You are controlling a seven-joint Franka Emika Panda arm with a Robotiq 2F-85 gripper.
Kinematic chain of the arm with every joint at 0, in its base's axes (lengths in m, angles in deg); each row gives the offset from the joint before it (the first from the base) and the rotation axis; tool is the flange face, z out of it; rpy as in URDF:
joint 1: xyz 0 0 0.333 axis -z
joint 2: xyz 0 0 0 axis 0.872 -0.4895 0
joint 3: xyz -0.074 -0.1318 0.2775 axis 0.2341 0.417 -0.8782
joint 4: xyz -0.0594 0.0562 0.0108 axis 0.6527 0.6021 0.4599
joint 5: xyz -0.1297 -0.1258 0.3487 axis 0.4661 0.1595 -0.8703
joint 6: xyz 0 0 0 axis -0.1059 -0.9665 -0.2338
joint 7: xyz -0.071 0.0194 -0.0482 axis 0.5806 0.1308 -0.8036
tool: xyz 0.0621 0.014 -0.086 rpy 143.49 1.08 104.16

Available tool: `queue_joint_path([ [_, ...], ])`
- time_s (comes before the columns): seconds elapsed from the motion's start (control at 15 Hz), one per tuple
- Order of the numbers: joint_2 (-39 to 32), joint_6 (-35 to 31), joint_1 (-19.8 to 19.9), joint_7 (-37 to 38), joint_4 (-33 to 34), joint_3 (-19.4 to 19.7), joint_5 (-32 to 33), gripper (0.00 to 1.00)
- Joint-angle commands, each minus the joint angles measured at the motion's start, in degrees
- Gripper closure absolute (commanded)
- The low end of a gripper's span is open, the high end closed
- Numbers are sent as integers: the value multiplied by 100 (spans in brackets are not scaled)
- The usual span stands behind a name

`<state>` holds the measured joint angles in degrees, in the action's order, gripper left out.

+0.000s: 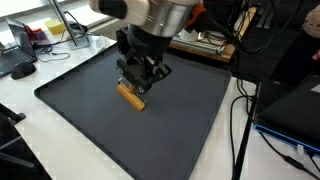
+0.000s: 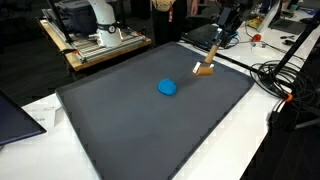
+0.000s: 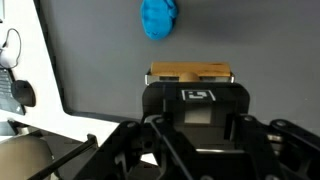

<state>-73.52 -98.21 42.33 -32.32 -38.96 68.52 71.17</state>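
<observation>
My gripper [image 1: 136, 80] is high over the dark grey mat [image 1: 190, 115] and is shut on a tan wooden roller [image 1: 130, 95], which hangs tilted well above the mat. In an exterior view the gripper [image 2: 212, 55] and the roller [image 2: 204, 69] are near the mat's far edge. In the wrist view the roller [image 3: 190, 72] lies crosswise at the tip of the gripper [image 3: 190, 86]; the fingers themselves are hidden by the gripper body. A blue rounded object [image 2: 168, 87] lies on the mat apart from the roller, and shows in the wrist view [image 3: 160, 18] beyond it.
The mat [image 2: 130, 130] lies on a white table [image 2: 30, 105]. Black cables [image 1: 240, 120] run along the table beside the mat. A laptop [image 1: 290, 110] sits off one side. A wooden cart [image 2: 100, 45] with equipment stands behind. A mouse [image 1: 22, 69] lies at a table corner.
</observation>
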Motion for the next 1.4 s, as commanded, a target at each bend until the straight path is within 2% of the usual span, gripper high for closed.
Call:
queue_joint_path([
  [0.0,1079,-503,610,-431,-1374,-227,-382,77],
  [0.2,1693,-730,1088,-913,-2116,-307,-617,77],
  [0.27,1903,-865,999,-1186,-2345,26,-900,77],
  [0.6,2975,-1618,1426,-1984,-3653,252,-1335,77],
  [0.67,2283,-1203,1219,-1779,-2783,308,-1185,52],
  [0.87,2717,-1442,1349,-1906,-3327,338,-1208,52],
  [1.07,2782,-1483,1331,-1904,-3450,328,-1212,52],
  [1.13,2782,-1502,1329,-1904,-3468,327,-1212,77],
  [1.33,2849,-1753,1491,-2116,-3557,373,-1407,77],
])
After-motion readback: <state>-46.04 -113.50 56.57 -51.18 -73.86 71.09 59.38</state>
